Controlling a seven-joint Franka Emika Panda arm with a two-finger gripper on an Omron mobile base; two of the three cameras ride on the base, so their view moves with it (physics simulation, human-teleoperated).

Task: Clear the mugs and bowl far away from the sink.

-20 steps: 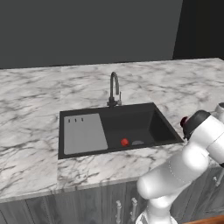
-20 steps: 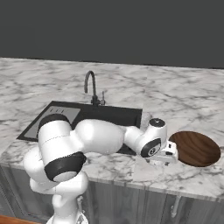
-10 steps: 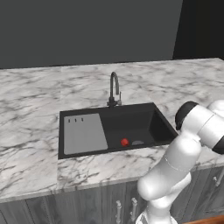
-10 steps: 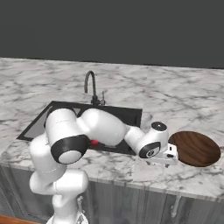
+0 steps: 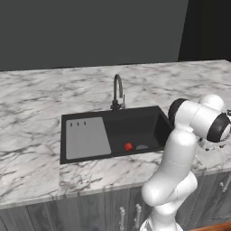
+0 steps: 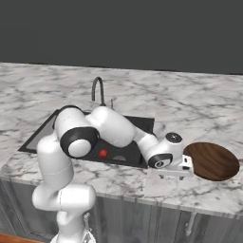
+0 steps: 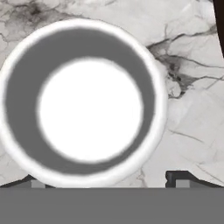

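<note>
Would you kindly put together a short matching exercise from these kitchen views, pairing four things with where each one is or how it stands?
Things:
1. bowl
2. small red ball
3. mug
4. gripper

Places or states:
A. on the floor of the black sink basin
B. open, hanging over a white cup
C. on the marble counter, right of the sink, beside the robot's hand
D. seen straight from above, its round white rim directly below the hand

Pairs: 1-C, 2-A, 3-D, 4-B
</note>
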